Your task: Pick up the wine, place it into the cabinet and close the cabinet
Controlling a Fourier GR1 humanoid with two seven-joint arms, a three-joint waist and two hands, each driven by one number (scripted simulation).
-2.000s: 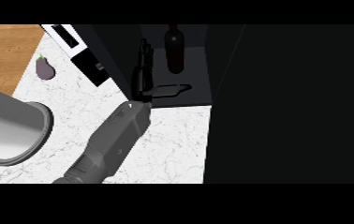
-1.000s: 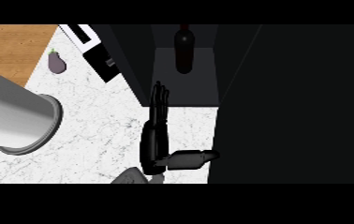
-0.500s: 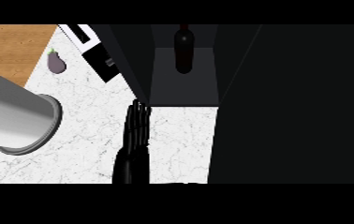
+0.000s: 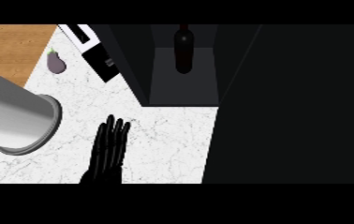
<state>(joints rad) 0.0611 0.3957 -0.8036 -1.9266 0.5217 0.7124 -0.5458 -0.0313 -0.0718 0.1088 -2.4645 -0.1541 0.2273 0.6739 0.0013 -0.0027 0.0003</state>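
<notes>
The dark wine bottle (image 4: pixel 182 47) stands upright inside the open cabinet (image 4: pixel 159 85), near its back, with nothing touching it. My left hand (image 4: pixel 107 155) hovers over the white marble counter (image 4: pixel 169 143) in front of the cabinet, below and to the left of its opening. The hand is open, its fingers straight and pointing toward the cabinet, and it holds nothing. A wide dark panel (image 4: pixel 283 106), which looks like the cabinet's door, fills the right side. My right hand does not show.
A large grey metal pot (image 4: pixel 24 120) lies at the left edge beside my hand. A purple eggplant (image 4: pixel 55 63) rests further back, near a wooden surface (image 4: pixel 21 45) and a black-and-white appliance (image 4: pixel 93 49).
My left hand has pulled back from the cabinet's opening to the lower edge and drifted left. The bottle stays inside the cabinet.
</notes>
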